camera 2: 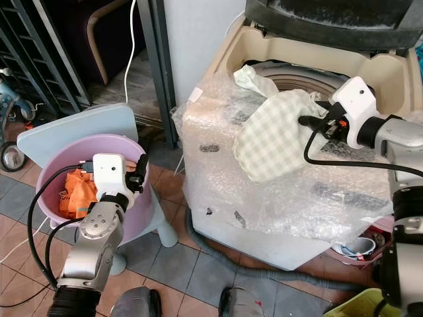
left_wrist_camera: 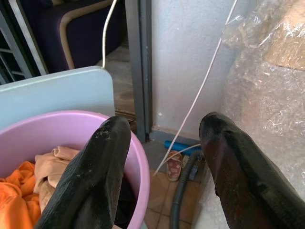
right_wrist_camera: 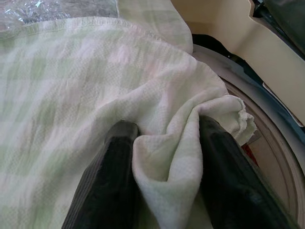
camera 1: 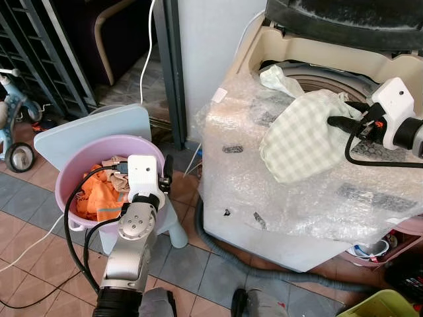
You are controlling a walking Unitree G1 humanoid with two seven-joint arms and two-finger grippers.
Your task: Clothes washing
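A pale green checked cloth (camera 1: 301,132) lies draped over the bubble-wrapped front of the top-loading washing machine (camera 1: 317,191), one end trailing into its open drum (camera 1: 324,82). My right gripper (camera 1: 334,121) is shut on a fold of the checked cloth (right_wrist_camera: 167,143), which bunches between both fingers. A pink basin (camera 1: 79,158) with orange and beige clothes (camera 1: 99,195) stands on a pale blue stool (camera 1: 99,129) to the left. My left gripper (left_wrist_camera: 164,157) hovers open at the basin's right rim (left_wrist_camera: 136,162), holding nothing.
A grey drain hose (camera 1: 218,241) curls on the tiled floor under the machine. A white cable (camera 1: 149,46) hangs by the dark door frame (camera 1: 170,66). A child's tricycle (camera 1: 13,112) stands far left, and a yellow-green tub (camera 1: 383,305) sits at bottom right.
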